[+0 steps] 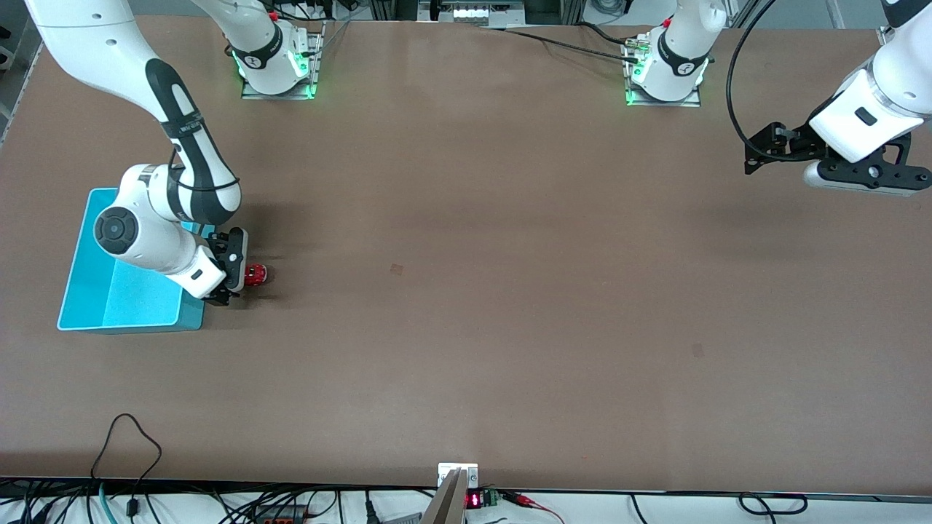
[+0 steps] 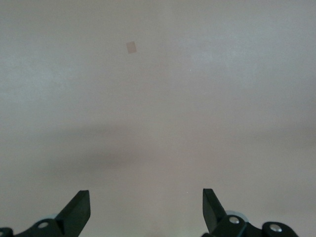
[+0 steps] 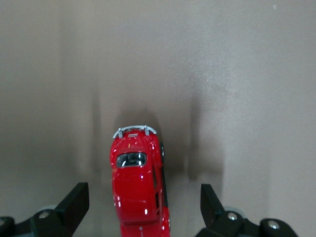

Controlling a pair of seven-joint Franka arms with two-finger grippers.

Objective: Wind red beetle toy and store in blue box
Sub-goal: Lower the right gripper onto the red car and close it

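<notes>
**Beetle on the table, not boxed yet**

Red beetle toy [image 1: 255, 274] sitting on the brown table [image 1: 466, 291], just beside the blue box [image 1: 131, 291], toward the right arm's end. Not in the box.

Right gripper [image 1: 231, 271] down low right at the toy, jaws spread wide, one finger [image 3: 74, 202] on each side of the car, neither touching it. Nothing grasped. Silver bumper pointing away from the wrist.

Left gripper [image 1: 757, 154] up in the air over the left arm's end of the table, waiting, jaws released too, fingertips [image 2: 79, 207] well apart with only bare tabletop underneath.
</notes>
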